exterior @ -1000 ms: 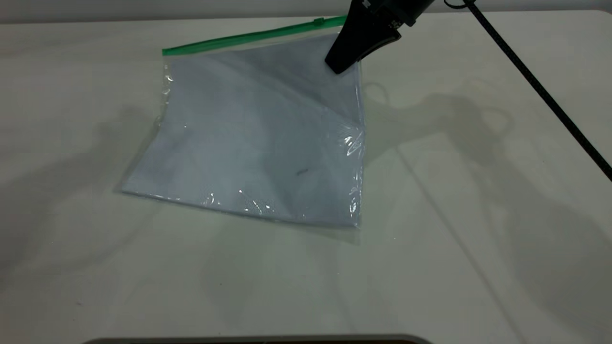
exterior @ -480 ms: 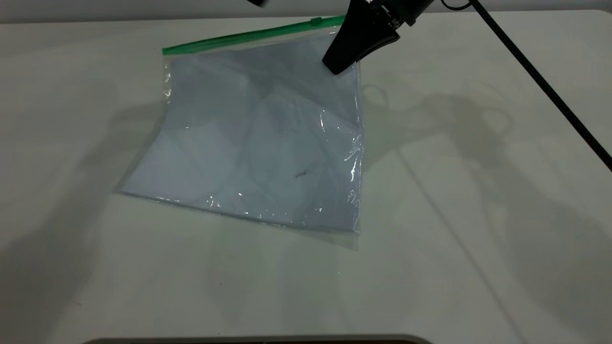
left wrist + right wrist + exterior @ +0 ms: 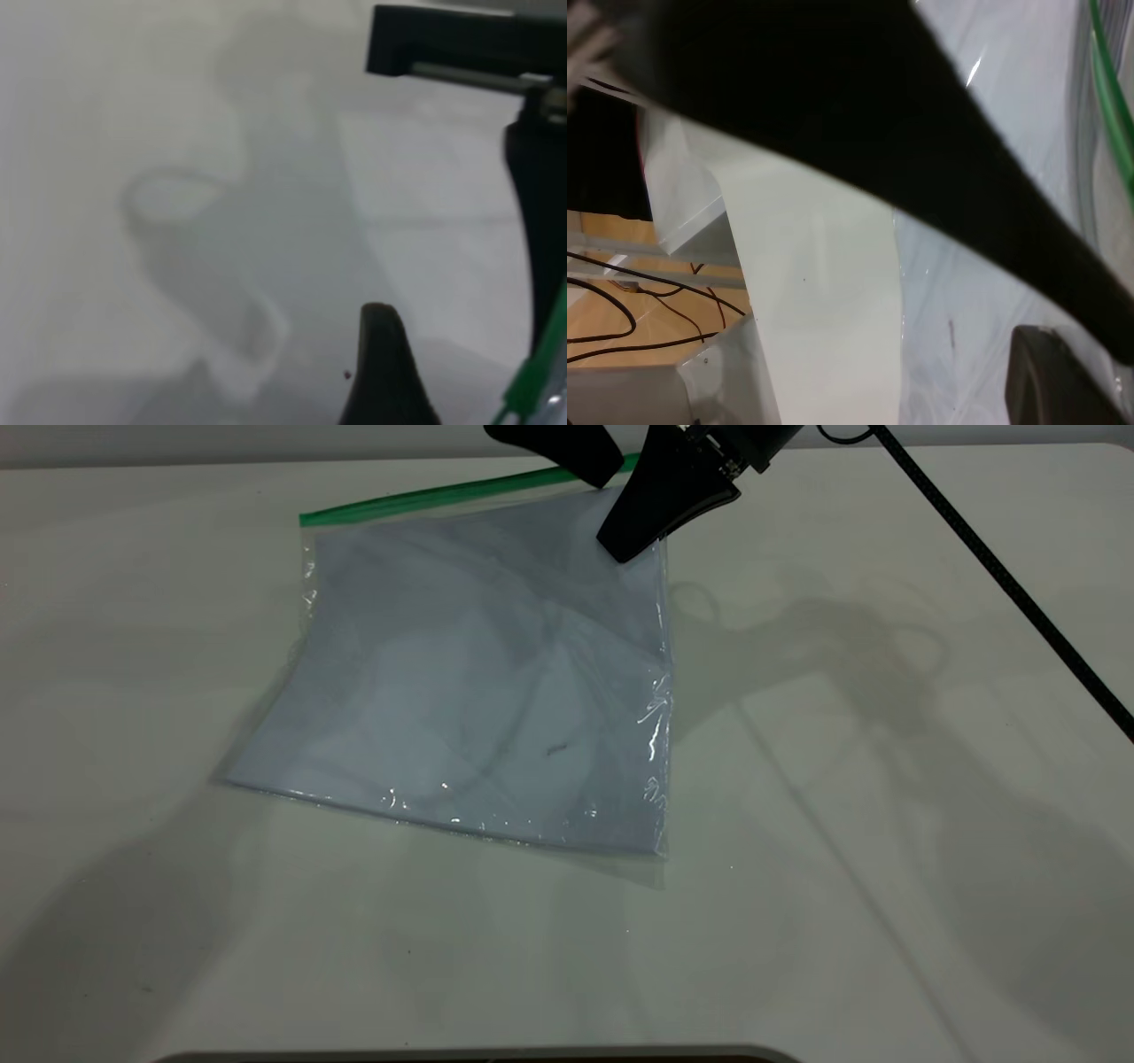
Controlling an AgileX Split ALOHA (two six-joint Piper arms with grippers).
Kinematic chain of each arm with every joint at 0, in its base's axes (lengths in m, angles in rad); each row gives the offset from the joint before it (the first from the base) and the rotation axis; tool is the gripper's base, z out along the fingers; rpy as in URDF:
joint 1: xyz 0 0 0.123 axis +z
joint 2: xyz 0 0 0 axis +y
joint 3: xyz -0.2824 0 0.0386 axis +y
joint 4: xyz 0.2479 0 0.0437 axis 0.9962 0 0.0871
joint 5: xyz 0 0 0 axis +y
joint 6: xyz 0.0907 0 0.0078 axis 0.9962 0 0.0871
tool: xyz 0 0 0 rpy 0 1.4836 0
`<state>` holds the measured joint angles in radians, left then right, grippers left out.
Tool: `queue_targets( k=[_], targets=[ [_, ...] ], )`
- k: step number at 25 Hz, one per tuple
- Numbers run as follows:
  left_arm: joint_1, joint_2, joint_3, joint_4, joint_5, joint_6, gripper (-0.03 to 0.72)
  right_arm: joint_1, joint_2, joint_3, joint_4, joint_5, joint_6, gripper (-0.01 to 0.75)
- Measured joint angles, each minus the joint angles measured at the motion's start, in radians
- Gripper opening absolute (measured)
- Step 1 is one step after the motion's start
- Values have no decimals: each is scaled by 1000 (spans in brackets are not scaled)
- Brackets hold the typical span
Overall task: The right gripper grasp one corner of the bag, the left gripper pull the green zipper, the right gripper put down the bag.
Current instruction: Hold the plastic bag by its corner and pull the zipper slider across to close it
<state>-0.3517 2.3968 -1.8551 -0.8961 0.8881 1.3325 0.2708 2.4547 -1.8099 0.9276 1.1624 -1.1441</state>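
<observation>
The bag (image 3: 478, 682) is a clear pouch with white paper inside. It lies on the white table with its far right corner raised. My right gripper (image 3: 627, 549) is shut on that corner. In the right wrist view the plastic (image 3: 983, 292) runs between its jaws. The green zipper (image 3: 425, 500) runs along the bag's far edge. My left gripper (image 3: 595, 467) comes in from the far side, open, at the zipper's right end, and hides the slider tab. In the left wrist view one finger (image 3: 383, 372) stands apart from the green strip (image 3: 530, 385).
The white table (image 3: 886, 824) lies bare around the bag. The right arm's thin black cable (image 3: 1001, 576) crosses the far right. A dark rim (image 3: 469, 1056) runs along the near edge. The right wrist view shows the table's edge (image 3: 757, 319) and floor cables beyond it.
My left gripper has come into view from the far side and dropped to the zipper's right end, covering the slider. The bag's film has shifted slightly. The right gripper has stayed in place.
</observation>
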Motion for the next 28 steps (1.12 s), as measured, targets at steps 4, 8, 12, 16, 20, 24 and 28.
queue_targets(
  k=[4,8,12,16,20,24,28],
  targets=[
    [-5,11,0,-11,-12,1,555,0,0,0,-4,-2,0,34],
    [-11,16,0,-27,-16,9,476,-2,0,0,-12,-6,0,34],
    [-13,16,0,-31,-11,19,337,-3,0,0,-12,-15,0,34],
    [-15,16,0,-31,-12,22,199,-3,0,0,-18,-22,0,34],
    [-16,16,0,-31,-15,26,102,-5,0,0,-29,-21,0,34],
    [-20,16,-1,-19,-33,26,53,-25,0,-6,-27,-12,-2,34],
    [-21,16,-10,-11,-66,26,48,-51,-2,-27,-22,-7,-4,34]
  ],
)
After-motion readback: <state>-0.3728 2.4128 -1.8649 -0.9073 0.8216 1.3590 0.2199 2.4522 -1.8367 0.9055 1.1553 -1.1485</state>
